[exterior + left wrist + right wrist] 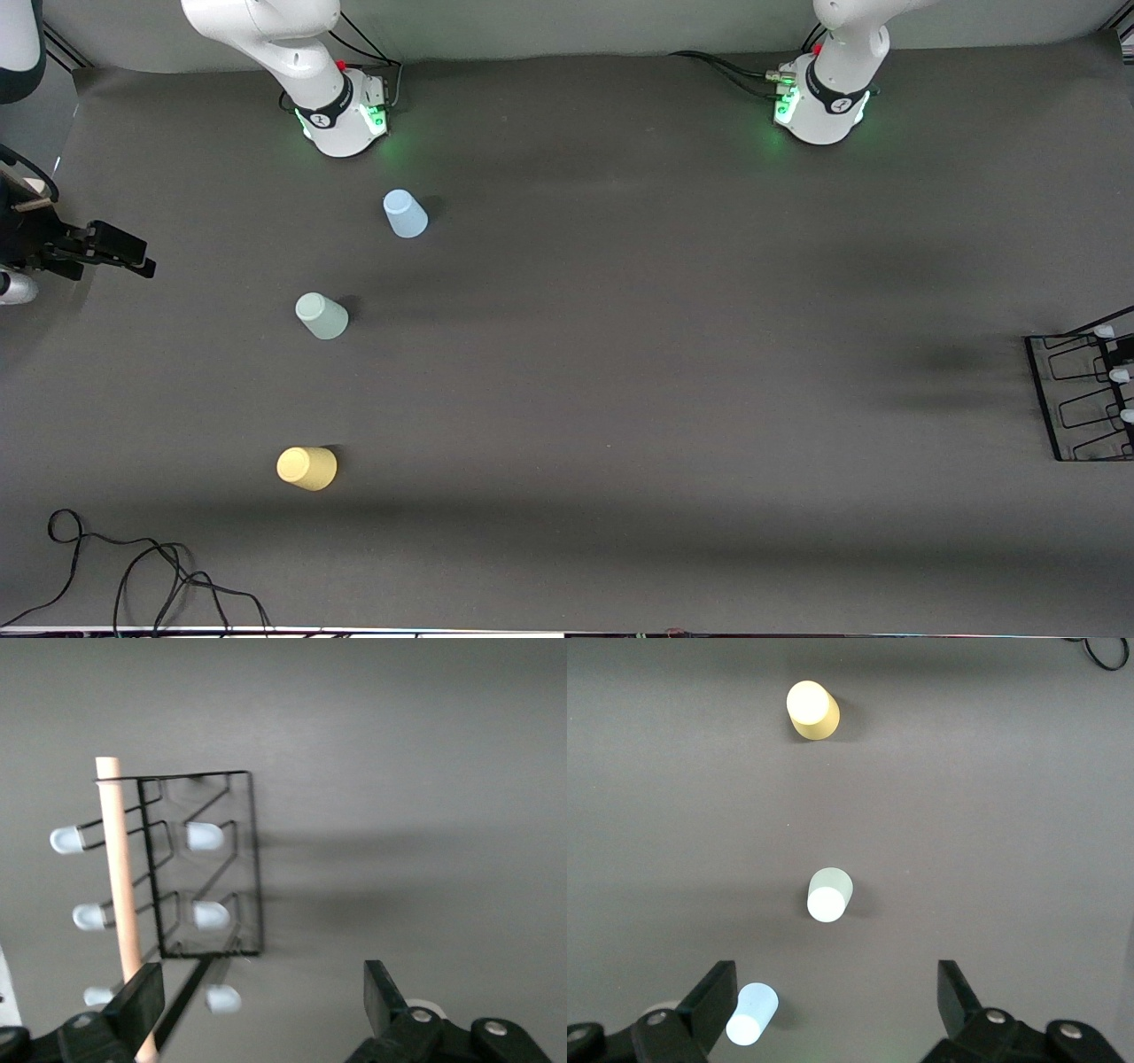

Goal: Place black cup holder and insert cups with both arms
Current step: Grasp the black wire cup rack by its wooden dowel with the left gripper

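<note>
Left gripper point(259, 1003) open over black cup holder point(202, 868), no writing

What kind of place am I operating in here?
Probably a robotics lab bench, not a home: a bare table under dark cloth, two arm bases bolted along one edge, loose cables, and only the props on it: three cups and a rack.

No readable text, number or brand can be made out anywhere. A small white emblem is carried on the black band of the right arm's base point(330, 116) and on that of the left arm's base point(833, 105), but no letters can be read in either. No print or label is shown on the cups, the black cup holder or the table.
</note>
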You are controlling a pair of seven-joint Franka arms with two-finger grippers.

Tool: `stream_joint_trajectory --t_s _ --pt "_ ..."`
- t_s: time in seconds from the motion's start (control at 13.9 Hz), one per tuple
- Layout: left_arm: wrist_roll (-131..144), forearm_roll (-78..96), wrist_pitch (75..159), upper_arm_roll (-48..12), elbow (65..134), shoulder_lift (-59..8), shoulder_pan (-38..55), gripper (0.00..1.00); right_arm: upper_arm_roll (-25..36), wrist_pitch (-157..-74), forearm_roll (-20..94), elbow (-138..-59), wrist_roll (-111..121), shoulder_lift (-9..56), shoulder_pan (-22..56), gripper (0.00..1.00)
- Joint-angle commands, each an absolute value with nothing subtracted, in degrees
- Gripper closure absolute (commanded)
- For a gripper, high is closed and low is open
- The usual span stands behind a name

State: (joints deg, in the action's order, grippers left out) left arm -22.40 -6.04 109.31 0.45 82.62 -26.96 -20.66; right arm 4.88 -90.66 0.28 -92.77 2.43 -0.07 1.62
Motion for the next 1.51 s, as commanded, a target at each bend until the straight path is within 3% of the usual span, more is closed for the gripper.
stream_joint_trajectory --t_s 0.0,0.22,0.29,0.36,0.5,0.65,0.93,1.15,1.43 --pt "-27.31 -7.56 113.45 -0.09 79.63 -32.33 -24.51 0.0 4.83 -89.65 0.7 -92.72 1.41 -1.05 1.67 0.0" --pt "-33.03 -7.03 116.09 -0.26 79.8 -34.18 -29.34 0.01 4.83 -89.65 0.7 -92.72 1.41 -1.05 1.67 0.0" --pt "-33.31 -6.94 116.89 -0.35 79.89 -34.71 -29.62 0.11 4.83 -89.65 0.7 -92.72 1.41 -1.05 1.67 0.0" --pt "-33.22 -6.94 117.33 -0.35 80.07 -35.06 -29.53 0.28 4.83 -89.65 0.7 -92.72 1.41 -1.05 1.67 0.0" --pt "-32.44 -6.86 117.16 -0.35 80.07 -35.16 -29.18 0.76 4.75 -89.74 0.7 -92.64 1.41 -0.97 1.67 0.0" --pt "-31.04 -7.03 116.46 -0.26 80.07 -35.07 -28.48 0.8 4.75 -89.74 0.7 -92.64 1.41 -0.88 1.67 0.0" --pt "-31.64 -7.38 116.46 -0.26 81.56 -35.59 -29.53 1.0 4.75 -89.82 0.79 -92.64 1.41 -0.79 1.67 0.0" --pt "-31.03 -7.65 115.49 -0.44 80.43 -34.72 -27.96 1.0 4.75 -89.91 0.79 -92.64 1.41 -0.7 1.67 0.0" --pt "-25.26 -6.25 104.86 -1.49 77.86 -29.81 -23.56 1.0 4.75 -90.26 0.79 -92.64 1.41 -0.53 1.67 0.0"
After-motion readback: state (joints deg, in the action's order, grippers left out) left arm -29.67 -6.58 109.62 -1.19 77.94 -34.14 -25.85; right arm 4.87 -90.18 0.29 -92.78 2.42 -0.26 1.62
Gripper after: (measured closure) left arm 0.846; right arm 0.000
